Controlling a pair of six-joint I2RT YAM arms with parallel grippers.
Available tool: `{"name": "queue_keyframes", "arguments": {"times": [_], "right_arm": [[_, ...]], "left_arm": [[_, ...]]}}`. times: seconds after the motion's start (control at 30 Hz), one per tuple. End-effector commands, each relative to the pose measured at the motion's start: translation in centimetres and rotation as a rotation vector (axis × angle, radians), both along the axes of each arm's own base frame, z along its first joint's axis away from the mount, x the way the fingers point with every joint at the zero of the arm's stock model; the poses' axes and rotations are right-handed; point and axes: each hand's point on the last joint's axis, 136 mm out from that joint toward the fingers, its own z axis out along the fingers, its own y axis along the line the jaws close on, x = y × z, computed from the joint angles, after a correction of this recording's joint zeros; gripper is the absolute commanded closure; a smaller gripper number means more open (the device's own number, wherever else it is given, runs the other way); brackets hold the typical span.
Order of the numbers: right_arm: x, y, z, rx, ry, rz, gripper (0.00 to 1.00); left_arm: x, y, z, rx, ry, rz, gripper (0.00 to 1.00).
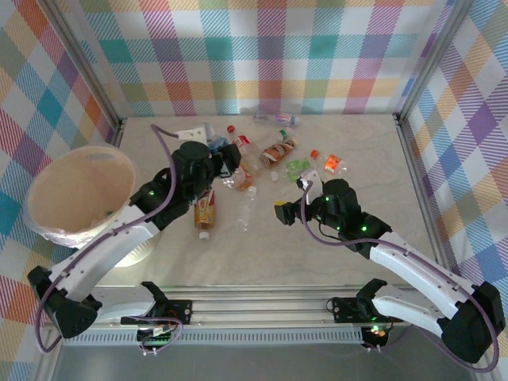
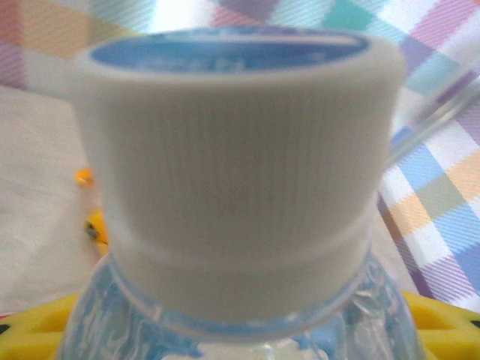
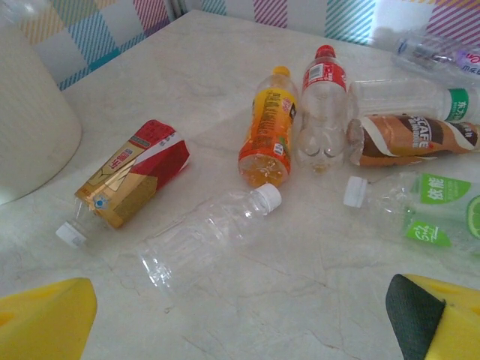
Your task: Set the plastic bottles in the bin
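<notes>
Jaws on the left arm (image 1: pixel 119 238) hang high above the plastic bottles (image 1: pixel 270 155) scattered at the far middle of the tabletop (image 1: pixel 262 254) in the overhead view. Their grip is hard to judge from there. The bin (image 1: pixel 79 190) stands at the left edge, well apart from the scatter, and the right arm (image 1: pixel 405 262) holds its jaws near the tabletop's middle. From the left wrist, the ribbed white cap (image 2: pixel 240 165) of a blue-topped bottle (image 2: pixel 225 330) looms between the yellow pads (image 2: pixel 30 330), which appear closed on its shoulders. From the right wrist, the jaws stand wide open and empty, with yellow fingertips (image 3: pixel 41 319) at either lower corner. Beyond them lie a clear bottle (image 3: pixel 206 236), a red-and-gold bottle (image 3: pixel 135 176) and an orange bottle (image 3: pixel 268 127), with the bin's white wall at left. The step in hand is likely carrying the gripped bottle to the bin. Held just below the cap, it may swing, so a steady carry and a release well over the wide mouth would serve best.
</notes>
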Motion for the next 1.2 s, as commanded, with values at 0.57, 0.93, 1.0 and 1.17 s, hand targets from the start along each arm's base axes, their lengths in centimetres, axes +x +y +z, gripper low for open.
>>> {"name": "queue_keyframes", "arguments": {"times": [0.57,0.93,1.0,1.17], "right_arm": [[1.7,0.1,0.7,0.029,-0.009,-0.075,0.00],[1.9,0.6,0.6,0.040,0.016,-0.072,0.00],[1.9,0.6,0.6,0.037,0.018,-0.072,0.00],[1.9,0.3,0.3,0.023,0.015,-0.079,0.00]], "left_arm": [[-6.2,20.5,10.2,0.378,-0.140,0.702,0.47],[-6.7,29.4,4.4,0.168,0.033,0.884,0.47],[-6.9,30.8,3.3,0.101,0.061,0.903,0.48],[-7.8,34.0,2.0,-0.018,0.096,0.955,0.48]]}}
